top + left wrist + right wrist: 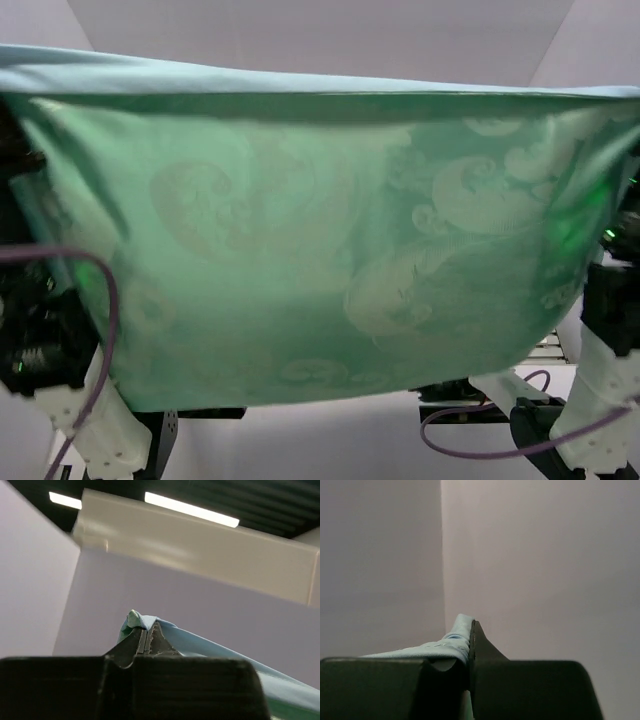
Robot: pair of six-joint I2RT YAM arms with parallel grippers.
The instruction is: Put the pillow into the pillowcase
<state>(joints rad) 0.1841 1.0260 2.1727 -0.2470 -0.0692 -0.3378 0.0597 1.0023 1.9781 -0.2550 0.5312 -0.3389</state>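
The pillowcase fills the top view; the pillow is out of sight. The left gripper and right gripper each clamp its bunched edge; taut, shiny cloth could slip from those thin pinches.

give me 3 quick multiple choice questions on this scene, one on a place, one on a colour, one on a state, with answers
1. Where is the pillowcase?
A) flat on the table
B) held up, spread between the two arms
C) folded on a shelf

2. What colour is its face toward the top camera?
A) sea-green with pale swirls
B) plain red
C) black-and-white stripes

3. How does the left gripper stand?
A) wide open, empty
B) shut on a pillowcase edge
C) shut on a cable

Answers:
1 B, it hangs stretched across the top view.
2 A, green patterned cloth fills that view.
3 B, light blue cloth is pinched in its jaws, as with the right gripper.
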